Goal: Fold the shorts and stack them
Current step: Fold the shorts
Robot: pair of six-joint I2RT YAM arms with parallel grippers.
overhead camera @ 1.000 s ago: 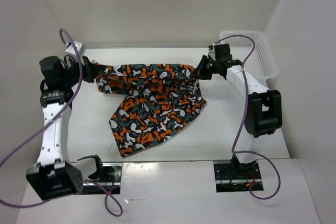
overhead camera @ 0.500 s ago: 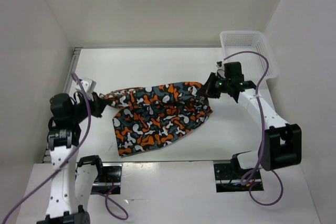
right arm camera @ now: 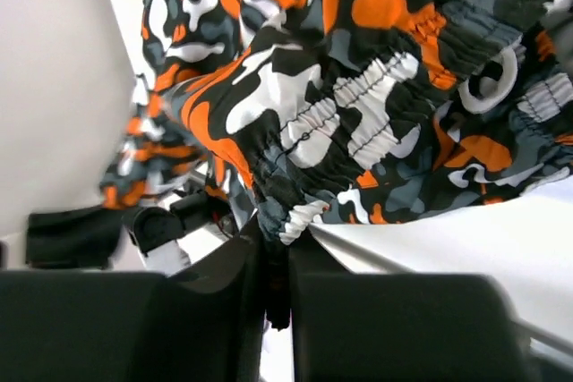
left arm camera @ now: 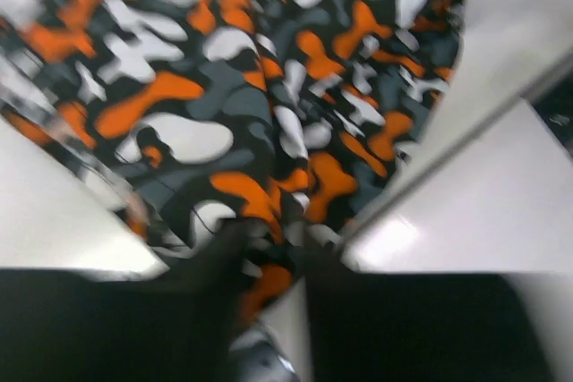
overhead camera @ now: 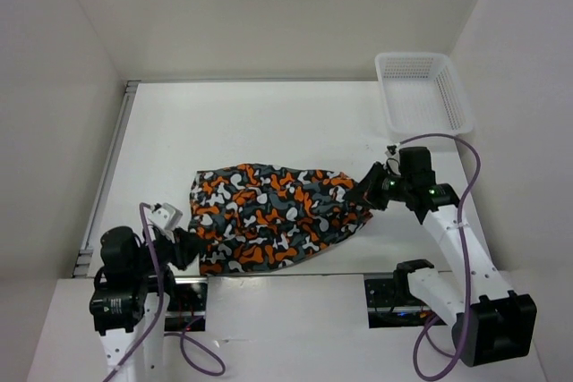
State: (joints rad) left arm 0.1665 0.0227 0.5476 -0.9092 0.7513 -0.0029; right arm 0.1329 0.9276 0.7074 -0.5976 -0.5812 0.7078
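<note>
The shorts (overhead camera: 273, 216), in an orange, black, grey and white blotchy print, lie spread flat on the table close to its near edge. My left gripper (overhead camera: 183, 248) is at their near left corner. In the blurred left wrist view the left gripper (left arm camera: 273, 266) has its fingers apart, with the hem of the shorts (left arm camera: 269, 131) lying between the tips. My right gripper (overhead camera: 372, 192) is at the right end of the shorts. In the right wrist view the right gripper (right arm camera: 277, 248) has its fingers nearly together, pinching the gathered elastic waistband of the shorts (right arm camera: 358, 105).
A white plastic mesh basket (overhead camera: 421, 91) stands at the far right corner. White walls close in the table on three sides. The near table edge (overhead camera: 295, 273) runs just below the shorts.
Both arms drew the shorts from mid-table down toward the near edge and laid them flat. The left gripper's fingers have parted; the right gripper's still pinch the waistband.
</note>
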